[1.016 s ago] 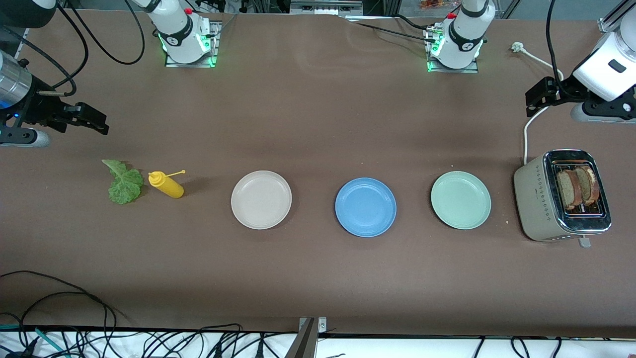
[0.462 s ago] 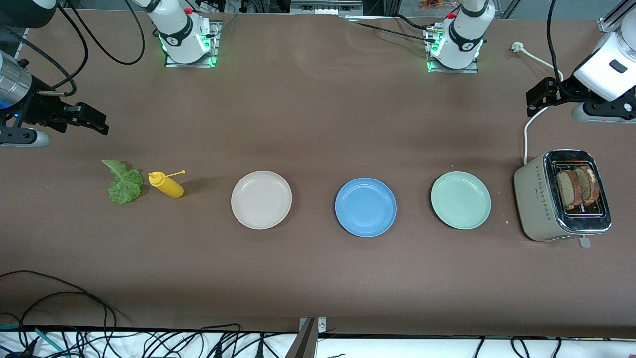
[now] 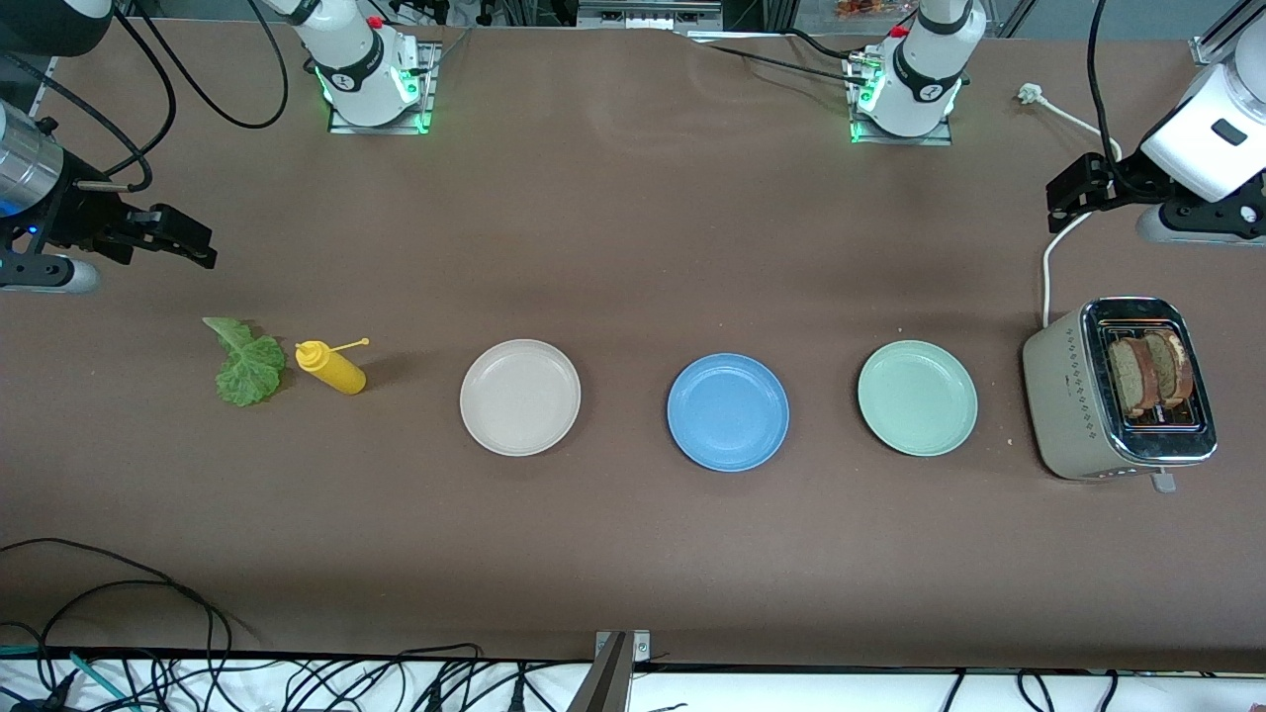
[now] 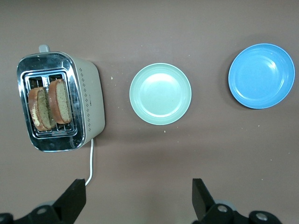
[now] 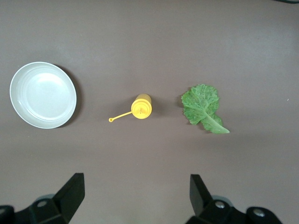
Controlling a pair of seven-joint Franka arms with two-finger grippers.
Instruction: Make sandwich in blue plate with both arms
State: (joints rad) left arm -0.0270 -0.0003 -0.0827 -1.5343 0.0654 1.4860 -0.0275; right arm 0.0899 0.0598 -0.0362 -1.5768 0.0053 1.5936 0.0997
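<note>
The empty blue plate (image 3: 728, 411) (image 4: 261, 75) lies mid-table between two other plates. Two brown bread slices (image 3: 1150, 373) (image 4: 49, 103) stand upright in the toaster's slots at the left arm's end. A crinkled green lettuce leaf (image 3: 245, 362) (image 5: 202, 106) lies flat at the right arm's end. My left gripper (image 3: 1073, 188) (image 4: 138, 189) hangs open and empty over the table by the toaster's white cord. Over bare table close to the lettuce, my right gripper (image 3: 183, 237) (image 5: 136, 184) is open and holds nothing.
A beige plate (image 3: 520, 397) and a mint-green plate (image 3: 917, 398) flank the blue one. A yellow squeeze bottle (image 3: 331, 367) stands beside the lettuce. The toaster (image 3: 1063, 396) trails a white cord (image 3: 1048, 267). Black cables (image 3: 119, 593) lie along the table's near edge.
</note>
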